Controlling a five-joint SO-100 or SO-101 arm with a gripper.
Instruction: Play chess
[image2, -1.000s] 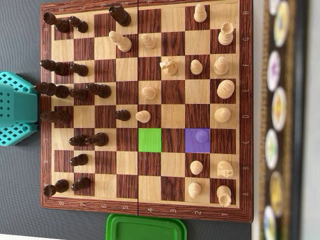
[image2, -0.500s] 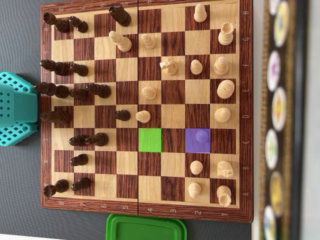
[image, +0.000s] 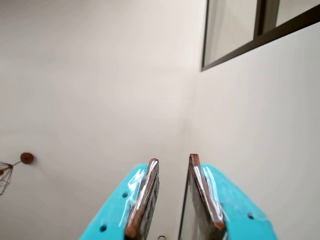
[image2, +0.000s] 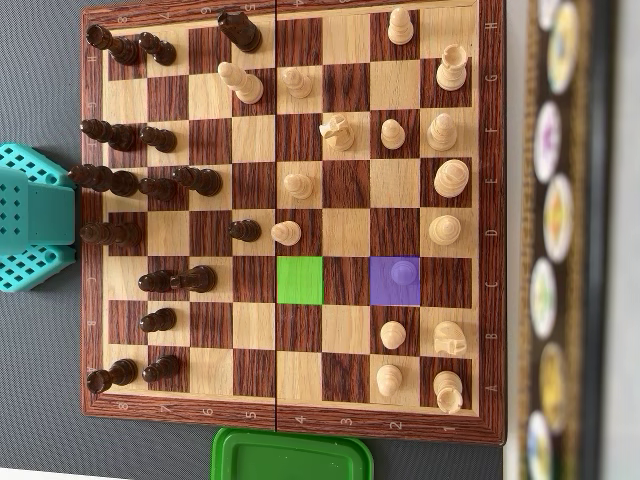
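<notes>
The turquoise arm (image2: 35, 215) sits parked off the left edge of the chessboard (image2: 490, 230) in the overhead view, clear of every piece. In the wrist view the gripper (image: 174, 165) points up at a pale wall and a window frame (image: 235, 47); its fingers (image: 145, 195) stand slightly apart with only a narrow gap between them, and they hold nothing.

The piece to move looks like the light pawn (image2: 402, 271) on the purple-tinted square (image2: 385, 292), in the lower right part of the board. The green-tinted square (image2: 300, 280) lies two squares to its left in the same row, and is probably the destination. The square between them is bare.

To do this well, the arm should travel high over the dark pieces near the left edge, open wider before descending, and come straight down on the pawn. The light pawn (image2: 393, 334) one square below is a close neighbour, so the fingers should close along the row. Lift clear, then set down centred.

A green container (image2: 292, 455) lies just beyond the board's bottom edge; it is cut off by the frame and appears empty.
</notes>
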